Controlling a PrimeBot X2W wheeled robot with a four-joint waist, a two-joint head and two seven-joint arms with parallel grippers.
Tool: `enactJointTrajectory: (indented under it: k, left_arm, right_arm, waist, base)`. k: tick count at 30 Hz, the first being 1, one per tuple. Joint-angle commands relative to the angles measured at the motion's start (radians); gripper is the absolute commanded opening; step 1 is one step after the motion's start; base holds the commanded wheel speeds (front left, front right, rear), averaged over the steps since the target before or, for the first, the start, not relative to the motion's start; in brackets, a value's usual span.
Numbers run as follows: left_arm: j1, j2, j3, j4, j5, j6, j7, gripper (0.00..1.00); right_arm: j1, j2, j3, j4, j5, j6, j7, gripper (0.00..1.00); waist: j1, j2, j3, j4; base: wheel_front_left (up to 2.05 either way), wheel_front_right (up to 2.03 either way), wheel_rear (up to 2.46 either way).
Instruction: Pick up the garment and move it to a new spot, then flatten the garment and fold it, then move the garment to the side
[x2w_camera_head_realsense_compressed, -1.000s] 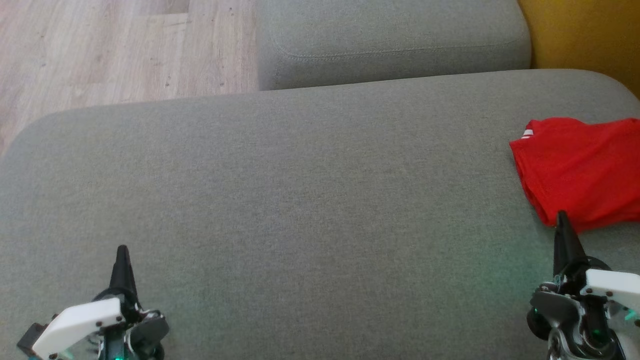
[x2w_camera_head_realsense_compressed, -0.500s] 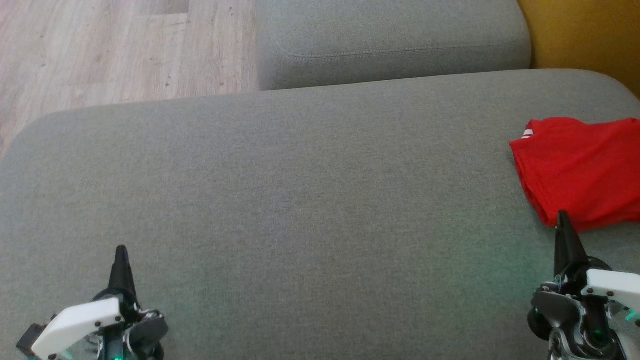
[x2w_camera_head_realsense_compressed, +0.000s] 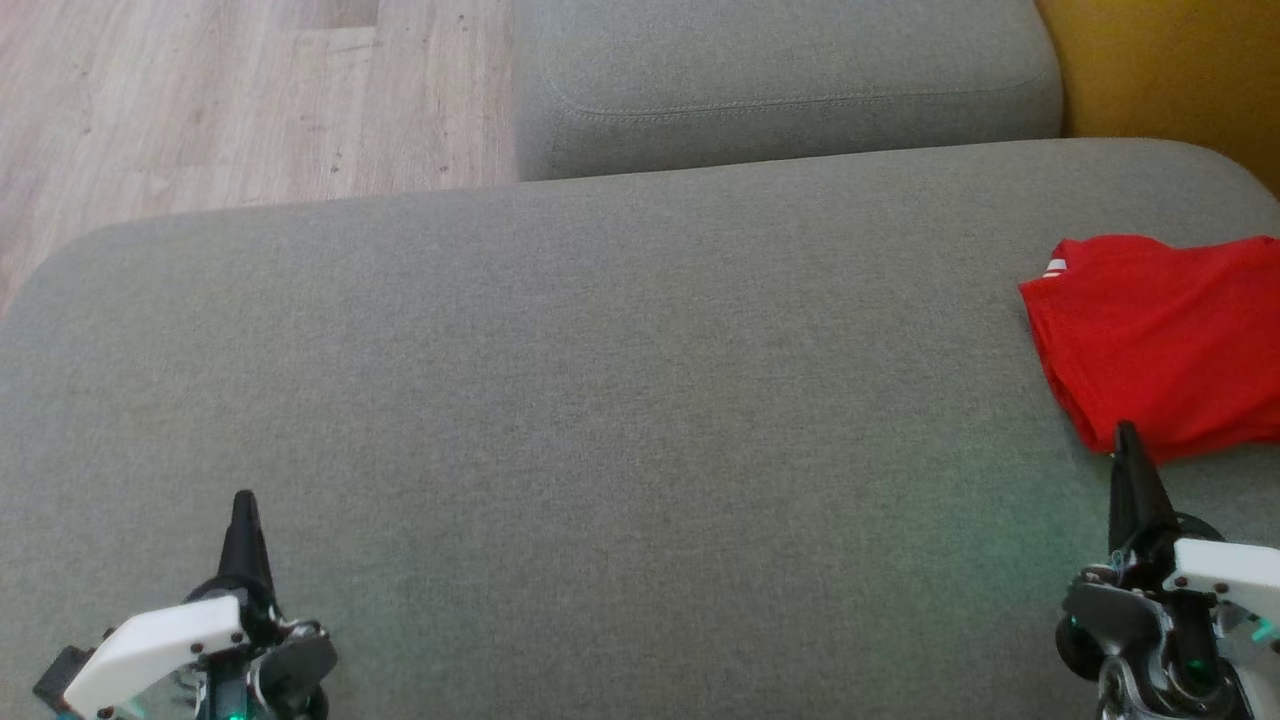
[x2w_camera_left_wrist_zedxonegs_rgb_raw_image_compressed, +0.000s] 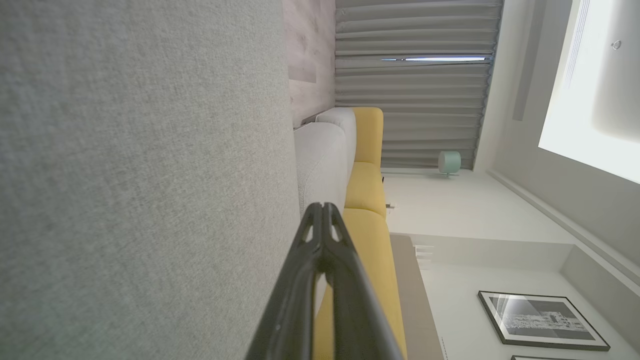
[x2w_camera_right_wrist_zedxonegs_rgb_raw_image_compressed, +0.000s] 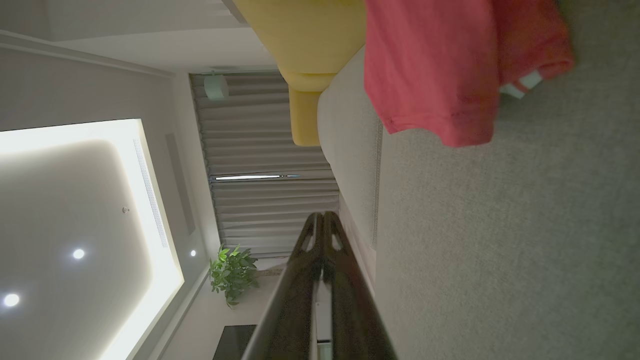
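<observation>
Grey sofa cushion (x2w_camera_head_realsense_compressed: 600, 400), folded red shirt (x2w_camera_head_realsense_compressed: 1160, 340) just beyond right fingers (x2w_camera_head_realsense_compressed: 1128, 480), left fingers (x2w_camera_head_realsense_compressed: 243, 530) far off, both pairs pressed together; seemingly set aside, next only retreat.

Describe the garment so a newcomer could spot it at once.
Start at the large grey sofa cushion. Near its right end, just beyond the right gripper, lies the garment, folded. It is the only bright red thing on the grey, with white stripes at one corner.
</observation>
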Motion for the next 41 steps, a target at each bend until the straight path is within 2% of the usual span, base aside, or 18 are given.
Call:
enactJointTrajectory:
  k: [1, 41]
  left_arm:
    - [-0.05, 0.007, 0.035, -0.028, 0.011, -0.007, 0.004, 0.0]
    - [-0.051, 0.002, 0.042, -0.028, 0.017, -0.007, 0.01, 0.0]
  right_arm:
    - [-0.051, -0.009, 0.017, -0.032, -0.007, 0.007, 0.006, 0.0]
    - [-0.051, -0.005, 0.011, -0.031, -0.011, 0.007, 0.01, 0.0]
  waist:
    - [0.0, 0.0, 0.0, 0.0]
    - [0.0, 0.0, 0.0, 0.0]
  base:
    - [0.0, 0.0, 0.0]
    - [0.0, 0.0, 0.0]
